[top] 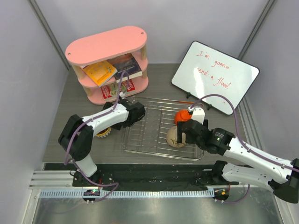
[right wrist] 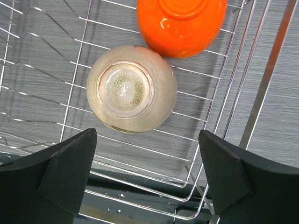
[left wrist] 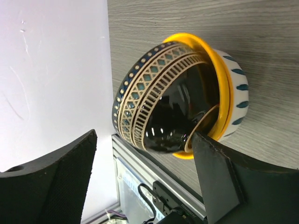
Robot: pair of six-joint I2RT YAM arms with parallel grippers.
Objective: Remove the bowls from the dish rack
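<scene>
The silver wire dish rack (top: 149, 135) lies mid-table. At its right end two bowls rest upside down: an orange-red one (right wrist: 182, 21) and a cream speckled one (right wrist: 131, 88). My right gripper (right wrist: 147, 172) hovers open just near of the cream bowl, touching neither. Left of the rack, near the table's front edge, stands a stack of bowls (top: 103, 132): a patterned bowl with a glossy black inside (left wrist: 163, 102) in a yellow bowl (left wrist: 219, 88) in a white, blue-marked one (left wrist: 238, 88). My left gripper (left wrist: 145, 182) is open around the stack's near side, its right finger (left wrist: 224, 177) by the patterned bowl's rim.
A pink oval shelf (top: 107, 46) with books stands at the back left. A whiteboard (top: 215, 77) leans at the back right. The table's metal front rail (left wrist: 154, 168) runs close under the stacked bowls. Grey walls close in on both sides.
</scene>
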